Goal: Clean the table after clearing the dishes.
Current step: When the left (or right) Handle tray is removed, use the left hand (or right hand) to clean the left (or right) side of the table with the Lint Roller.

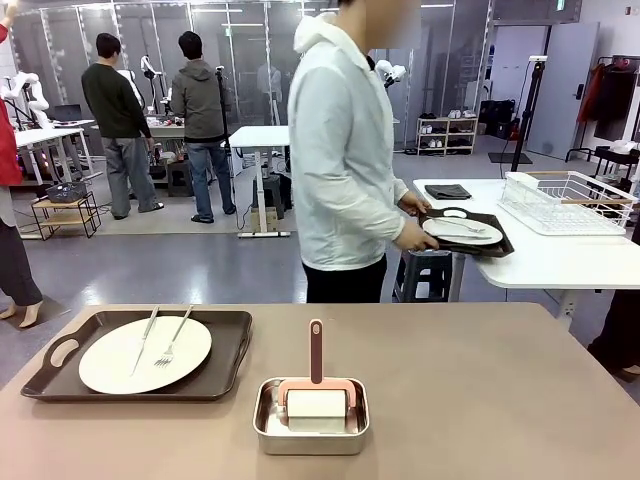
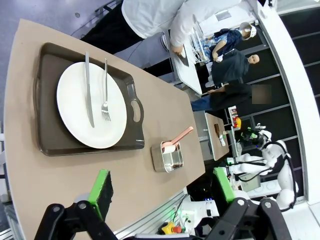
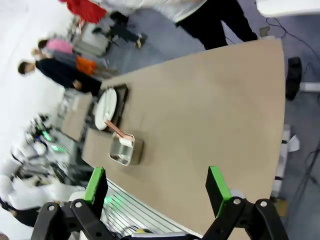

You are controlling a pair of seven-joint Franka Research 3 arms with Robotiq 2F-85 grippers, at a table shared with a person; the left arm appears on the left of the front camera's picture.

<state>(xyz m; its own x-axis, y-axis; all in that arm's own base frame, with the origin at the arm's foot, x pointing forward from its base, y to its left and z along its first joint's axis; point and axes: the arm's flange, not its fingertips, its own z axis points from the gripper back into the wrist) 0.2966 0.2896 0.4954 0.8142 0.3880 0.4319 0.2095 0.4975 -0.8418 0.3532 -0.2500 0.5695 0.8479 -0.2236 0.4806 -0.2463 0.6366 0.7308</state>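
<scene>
On the brown table [image 1: 480, 390], at its left, a dark tray [image 1: 225, 355] carries a cream plate [image 1: 110, 365] with a knife [image 1: 146, 336] and fork [image 1: 172, 340]. From the left wrist the same tray [image 2: 131, 90] and plate [image 2: 70, 110] lie on the table [image 2: 30, 180]. A person in a white hoodie [image 1: 340, 150] stands past the far edge, both hands on a second tray [image 1: 495, 245] with a plate [image 1: 462, 232] over the white table [image 1: 560, 265]. My left gripper [image 2: 162, 187] hangs open high above the table. My right gripper [image 3: 156, 187] is open over the table [image 3: 215, 110] and holds nothing.
A steel pan [image 1: 268, 425] holding a pink-handled roller [image 1: 316, 350] sits at the front middle; it also shows as the pan [image 2: 169, 159] and the pan [image 3: 125, 151] from the wrists. A white wire rack [image 1: 568, 200] and a dark cloth [image 1: 447, 191] lie on the white table.
</scene>
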